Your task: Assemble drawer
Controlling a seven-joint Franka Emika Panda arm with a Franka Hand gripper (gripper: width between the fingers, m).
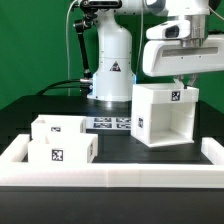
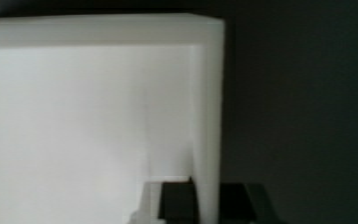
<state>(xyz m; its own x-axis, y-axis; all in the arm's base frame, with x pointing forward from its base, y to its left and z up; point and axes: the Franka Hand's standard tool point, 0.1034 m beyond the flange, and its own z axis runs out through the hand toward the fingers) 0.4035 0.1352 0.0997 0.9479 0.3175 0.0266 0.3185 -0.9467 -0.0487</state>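
The large white boxy housing [image 1: 160, 112] stands on the black table at the exterior view's right, its open side facing the front. My gripper [image 1: 183, 80] is down on the top of its right wall. In the wrist view the housing [image 2: 87, 100] fills most of the picture, and its thin wall runs between my two dark fingers [image 2: 172, 202], which touch it on both sides; the gripper [image 2: 206, 190] is shut on that wall. Two small open-topped trays [image 1: 55, 127] [image 1: 66, 152] sit one behind the other at the exterior view's left, apart from the housing.
The marker board [image 1: 112, 122] lies flat on the table between the trays and the housing, in front of the robot's white base [image 1: 112, 62]. A long low white rim [image 1: 110, 175] borders the table's front and sides.
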